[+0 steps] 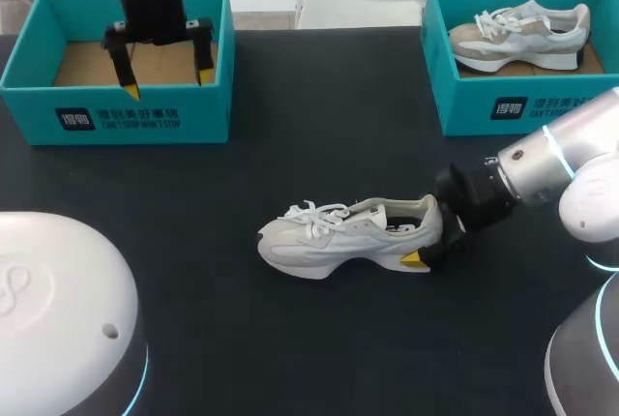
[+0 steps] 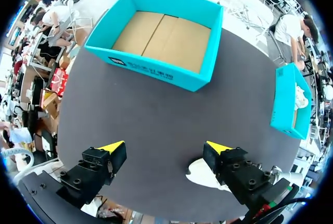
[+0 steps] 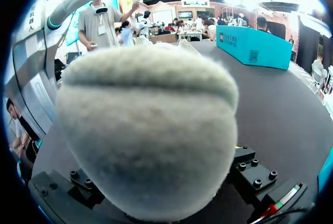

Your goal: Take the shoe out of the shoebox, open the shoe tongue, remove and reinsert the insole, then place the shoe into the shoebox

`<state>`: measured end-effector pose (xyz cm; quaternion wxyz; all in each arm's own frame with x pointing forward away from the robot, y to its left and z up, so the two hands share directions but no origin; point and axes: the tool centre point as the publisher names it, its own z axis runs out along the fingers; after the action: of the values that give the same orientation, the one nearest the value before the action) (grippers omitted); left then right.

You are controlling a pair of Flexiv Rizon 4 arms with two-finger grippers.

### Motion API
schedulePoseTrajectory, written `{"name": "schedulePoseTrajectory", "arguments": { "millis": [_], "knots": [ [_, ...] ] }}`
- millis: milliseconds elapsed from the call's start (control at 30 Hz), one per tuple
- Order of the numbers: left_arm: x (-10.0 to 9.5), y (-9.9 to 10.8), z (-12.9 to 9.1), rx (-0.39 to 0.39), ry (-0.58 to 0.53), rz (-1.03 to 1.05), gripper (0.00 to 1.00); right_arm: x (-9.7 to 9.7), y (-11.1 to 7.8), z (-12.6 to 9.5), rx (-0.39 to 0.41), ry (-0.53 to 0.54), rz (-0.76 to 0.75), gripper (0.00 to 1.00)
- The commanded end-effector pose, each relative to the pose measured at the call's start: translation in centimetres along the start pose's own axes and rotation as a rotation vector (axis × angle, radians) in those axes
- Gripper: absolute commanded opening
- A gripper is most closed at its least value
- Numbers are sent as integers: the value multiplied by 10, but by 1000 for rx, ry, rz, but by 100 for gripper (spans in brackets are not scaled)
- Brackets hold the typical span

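Note:
A white and beige shoe lies on its sole in the middle of the black table, toe to the left. My right gripper is at its heel, one yellow tip showing on the near side. In the right wrist view the fuzzy heel fills the space between the fingers and hides their tips, so the gripper is shut on the shoe. My left gripper hangs open over the empty teal shoebox. In the left wrist view that gripper holds nothing, with the shoebox ahead and the shoe's toe beside one finger.
A second teal shoebox at the back right holds another shoe; it also shows in the left wrist view. A white rounded robot body fills the near left corner. Bare table lies between the boxes.

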<state>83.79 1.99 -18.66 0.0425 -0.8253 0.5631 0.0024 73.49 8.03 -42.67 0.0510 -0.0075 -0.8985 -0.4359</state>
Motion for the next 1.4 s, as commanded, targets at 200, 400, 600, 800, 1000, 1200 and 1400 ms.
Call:
{"name": "schedulePoseTrajectory", "arguments": {
  "millis": [200,400,600,800,1000,1200,1400],
  "knots": [
    [6,25,16,-88,2,20,100,-5,-1,8,5,-1,2,0],
    [27,73,37,-124,-2,72,100,-5,-1,8,5,-1,2,0],
    [53,112,56,-168,15,130,100,-5,-1,8,5,-1,2,0],
    [84,145,69,-176,56,187,100,-5,-1,8,5,-1,2,0],
    [114,172,76,-160,67,214,100,-5,-1,8,5,-1,2,0],
    [140,188,79,-188,59,218,100,-5,-1,8,5,-1,2,0],
    [167,202,76,-179,60,260,100,-5,-1,8,5,-1,2,0]
  ]
}}
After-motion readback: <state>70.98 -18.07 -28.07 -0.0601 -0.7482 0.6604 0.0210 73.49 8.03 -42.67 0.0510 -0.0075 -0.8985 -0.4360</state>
